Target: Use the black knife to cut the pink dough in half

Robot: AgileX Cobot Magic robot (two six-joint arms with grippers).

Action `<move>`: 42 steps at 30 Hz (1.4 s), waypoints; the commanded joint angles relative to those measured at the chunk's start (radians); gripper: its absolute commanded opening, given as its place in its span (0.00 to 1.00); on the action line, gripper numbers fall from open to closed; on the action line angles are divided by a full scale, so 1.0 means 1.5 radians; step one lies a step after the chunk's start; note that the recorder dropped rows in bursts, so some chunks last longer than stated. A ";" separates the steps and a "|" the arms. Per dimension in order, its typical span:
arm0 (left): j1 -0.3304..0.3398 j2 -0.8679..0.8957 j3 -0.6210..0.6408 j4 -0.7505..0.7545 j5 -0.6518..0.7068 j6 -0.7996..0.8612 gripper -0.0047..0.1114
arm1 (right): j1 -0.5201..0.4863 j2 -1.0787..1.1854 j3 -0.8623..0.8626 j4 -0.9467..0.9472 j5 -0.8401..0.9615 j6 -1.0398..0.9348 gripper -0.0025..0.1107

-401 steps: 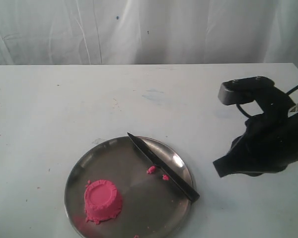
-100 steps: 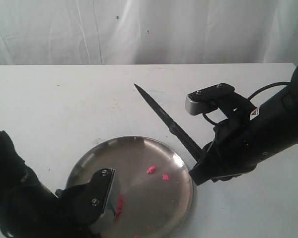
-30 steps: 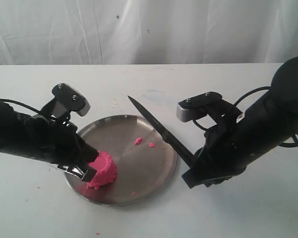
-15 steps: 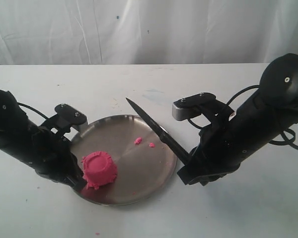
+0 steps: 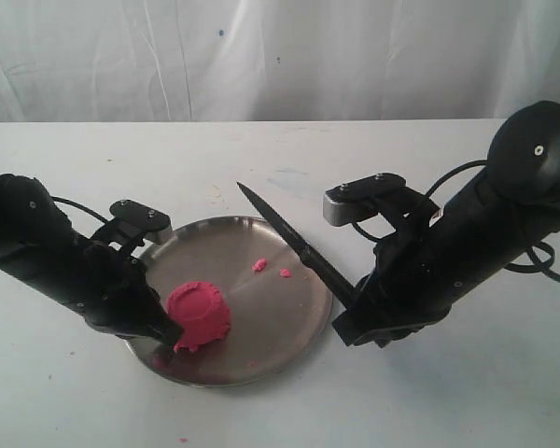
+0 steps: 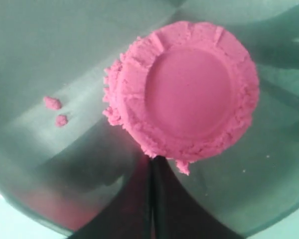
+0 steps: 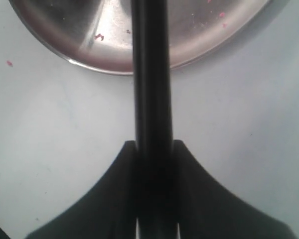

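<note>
Your right gripper [image 7: 153, 169] is clamped on the handle of the black knife [image 5: 294, 247], and the wrist view shows the handle sitting straight between the fingers, so the hold looks solid. The blade sticks out up and over the far edge of the steel plate [image 5: 289, 322], tip in the air, nowhere near the dough yet.

Your left gripper [image 6: 150, 199] has its fingers pressed together with nothing between them, tips parked right at the base of the pink dough [image 5: 198, 315]. The dough is one whole upturned-cup mound on the near-left part of the plate, with a couple of pink crumbs [image 5: 259, 266] further back toward the knife.

For the cut, I'd swing the blade across so it lines up over the middle of that flat round top, then come straight down rather than sawing. The stuff looks crumbly, so a slow vertical press should split it cleaner. Keep the left gripper beside the mound as a stop, but out of the blade's line. Watch the plate too, it could skate on the table [image 5: 93, 177].
</note>
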 commanded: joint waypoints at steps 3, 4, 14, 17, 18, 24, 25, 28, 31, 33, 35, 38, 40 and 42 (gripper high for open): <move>-0.004 -0.001 -0.004 -0.116 0.022 0.092 0.04 | 0.001 0.002 -0.006 0.022 -0.019 0.003 0.02; -0.004 -0.001 -0.005 -0.130 0.022 0.115 0.04 | 0.001 0.002 -0.006 0.022 -0.019 0.003 0.02; -0.004 -0.016 -0.084 -0.100 0.072 0.151 0.04 | 0.001 0.016 -0.022 0.013 0.027 -0.033 0.02; -0.004 -0.038 -0.109 -0.079 0.102 0.146 0.04 | 0.001 0.024 -0.041 -0.007 0.042 -0.028 0.02; -0.004 -0.048 -0.113 -0.073 0.110 0.139 0.04 | 0.001 0.025 -0.046 -0.007 0.044 -0.028 0.02; -0.004 -0.126 -0.116 -0.066 0.113 0.108 0.04 | 0.001 0.107 -0.113 -0.011 0.069 -0.072 0.02; -0.004 -0.128 -0.116 -0.066 0.113 0.111 0.04 | 0.006 0.129 -0.128 -0.015 0.072 -0.078 0.02; -0.004 -0.128 -0.116 -0.064 0.091 0.116 0.04 | 0.030 0.167 -0.152 -0.083 0.054 -0.091 0.02; -0.004 -0.127 -0.116 -0.062 0.051 0.116 0.04 | 0.061 0.185 -0.156 -0.123 0.047 -0.091 0.02; -0.004 -0.109 -0.116 -0.062 0.027 0.116 0.04 | 0.077 0.188 -0.156 -0.124 0.024 -0.091 0.02; -0.004 -0.091 -0.116 -0.068 0.025 0.113 0.04 | 0.087 0.188 -0.156 -0.126 -0.002 -0.091 0.02; -0.004 -0.073 -0.116 -0.075 0.025 0.113 0.04 | 0.089 0.188 -0.156 -0.126 -0.014 -0.091 0.02; -0.004 -0.060 -0.116 -0.075 0.025 0.113 0.04 | 0.089 0.188 -0.156 -0.126 -0.016 -0.091 0.02; -0.004 -0.046 -0.116 -0.073 0.025 0.113 0.04 | 0.089 0.188 -0.156 -0.126 -0.012 -0.091 0.02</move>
